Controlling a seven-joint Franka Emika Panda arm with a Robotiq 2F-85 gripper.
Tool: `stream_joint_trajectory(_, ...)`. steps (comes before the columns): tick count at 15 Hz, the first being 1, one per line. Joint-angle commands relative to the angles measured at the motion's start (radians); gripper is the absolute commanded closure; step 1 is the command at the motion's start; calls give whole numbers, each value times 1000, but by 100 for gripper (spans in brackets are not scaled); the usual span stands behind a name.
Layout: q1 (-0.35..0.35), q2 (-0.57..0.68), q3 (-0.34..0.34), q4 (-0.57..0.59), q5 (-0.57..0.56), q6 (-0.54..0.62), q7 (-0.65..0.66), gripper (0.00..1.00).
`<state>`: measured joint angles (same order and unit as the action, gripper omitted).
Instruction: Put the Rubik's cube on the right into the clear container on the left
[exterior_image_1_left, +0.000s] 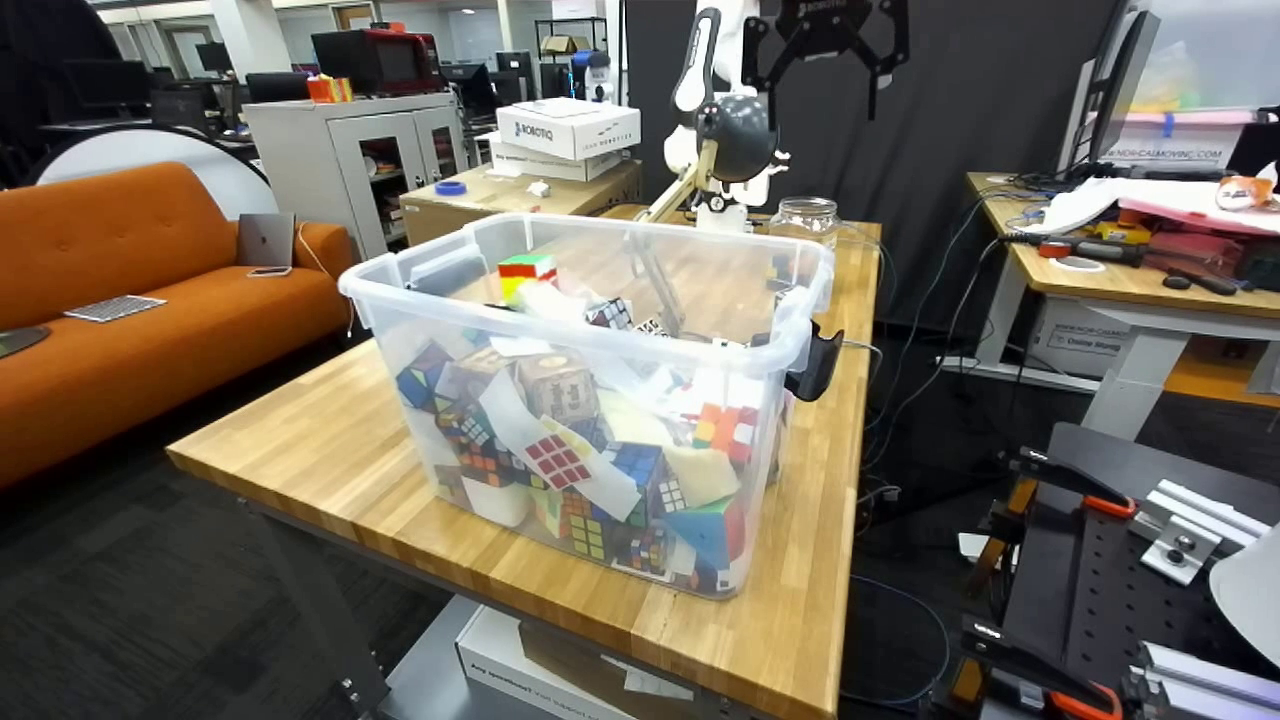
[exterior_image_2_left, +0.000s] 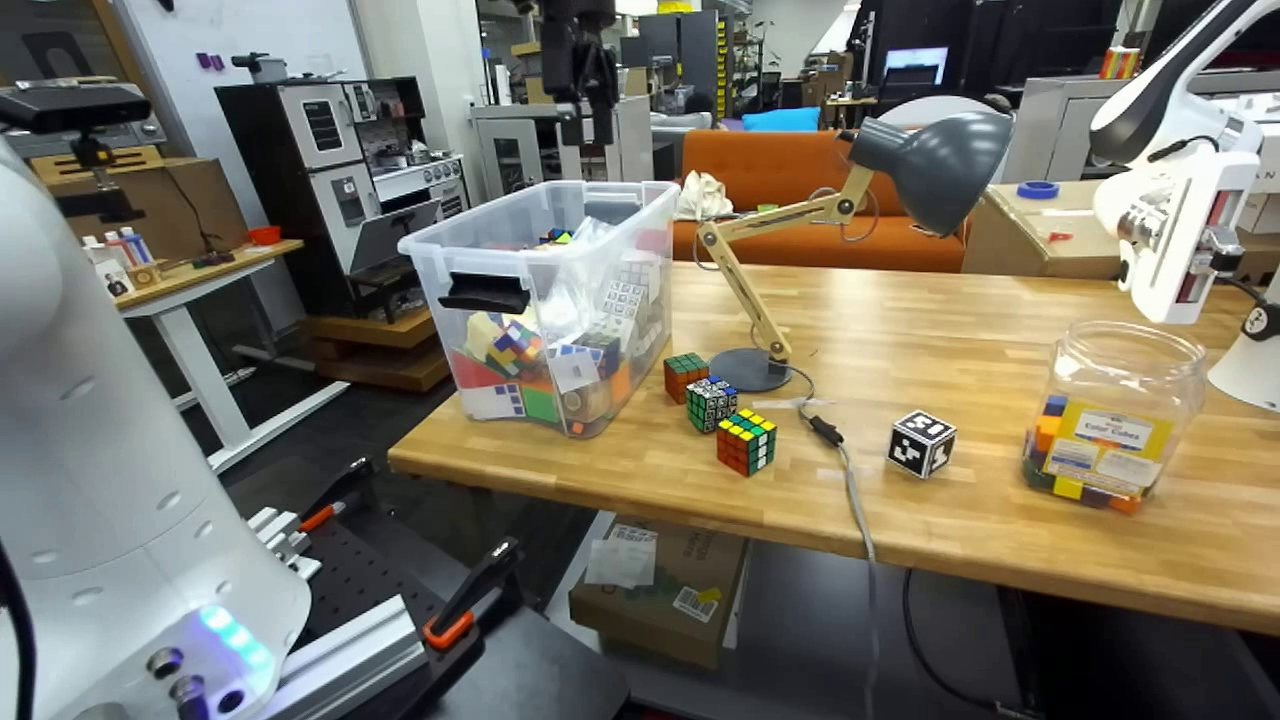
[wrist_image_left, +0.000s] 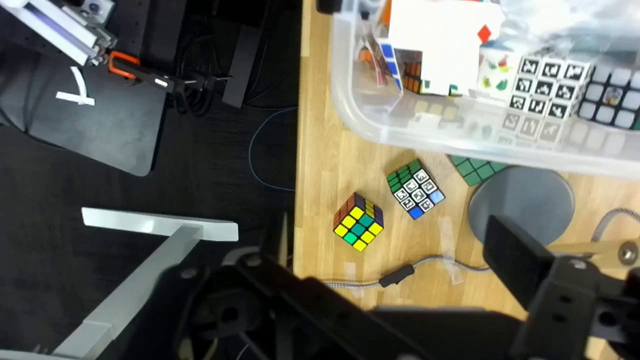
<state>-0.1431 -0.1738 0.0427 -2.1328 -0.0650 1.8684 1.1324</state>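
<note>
The clear container (exterior_image_1_left: 560, 322) stands on the wooden table, full of cubes and papers. It also shows in an exterior view (exterior_image_2_left: 470, 250), with a black latch handle, and in the wrist view (wrist_image_left: 450, 146). Beside it lie a yellow-and-green-topped Rubik's cube (exterior_image_2_left: 746, 441), a cube with white code stickers (exterior_image_2_left: 712, 403) and a green-topped cube (exterior_image_2_left: 686, 377). Farther right sits a black-and-white cube (exterior_image_2_left: 922, 443), not visible in the wrist view. My gripper (exterior_image_1_left: 822, 100) is wide open and empty, high above the table. In the wrist view the yellow-and-green cube (wrist_image_left: 358, 225) shows beyond the spread fingers (wrist_image_left: 395, 250).
A desk lamp (exterior_image_2_left: 940, 175) stands behind the cubes, its round base (exterior_image_2_left: 750, 370) near them. Its cord with a black switch (exterior_image_2_left: 826, 430) crosses the table. A clear jar of color cubes (exterior_image_2_left: 1115, 430) and a white robot arm (exterior_image_2_left: 1180, 200) are at the right.
</note>
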Motion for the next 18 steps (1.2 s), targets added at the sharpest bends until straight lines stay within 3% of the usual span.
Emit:
stream_joint_trajectory(1,19,43,-37,23,-7,19,45,0)
stream_joint_trajectory(3,20,95,-53,58,-7,28,90,0)
stream_joint_trajectory(11,21,101,-55,75,-3,37,117,0)
stream_joint_trajectory(18,-33,189,-186,82,57,55,56,0)
